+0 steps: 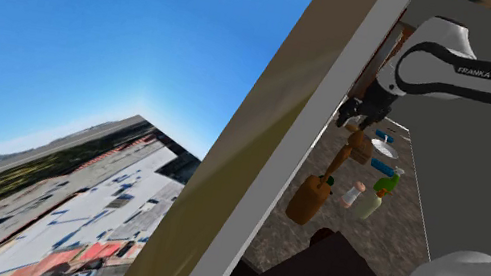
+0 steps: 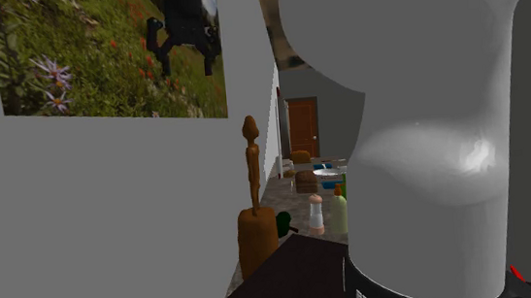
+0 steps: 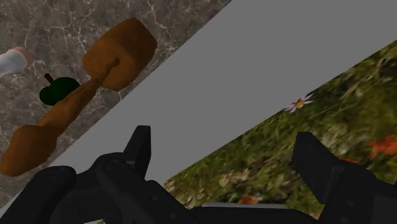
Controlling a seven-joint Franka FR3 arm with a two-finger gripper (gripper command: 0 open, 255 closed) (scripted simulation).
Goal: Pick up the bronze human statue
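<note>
The brown human statue (image 2: 252, 166), a thin upright figure on a rounded brown base (image 2: 257, 237), stands on the marble counter (image 1: 401, 228) close to the grey wall. The shoulder view shows the statue (image 1: 313, 195) below and to the left of the arm. High above it, my black gripper (image 2: 184, 38) hangs in front of the flower picture, open and holding nothing. In the wrist view the statue (image 3: 95, 83) lies well off to one side of the gripper (image 3: 226, 153), outside the spread fingers (image 3: 140, 147).
A small dark green object (image 2: 284, 222) and a white bottle with a pinkish cap (image 2: 315, 212) stand just beside the statue, with a pale green bottle (image 2: 340, 213) next to them. More jars and a bowl (image 2: 326, 175) sit further along. The wall (image 2: 114, 223) borders the counter.
</note>
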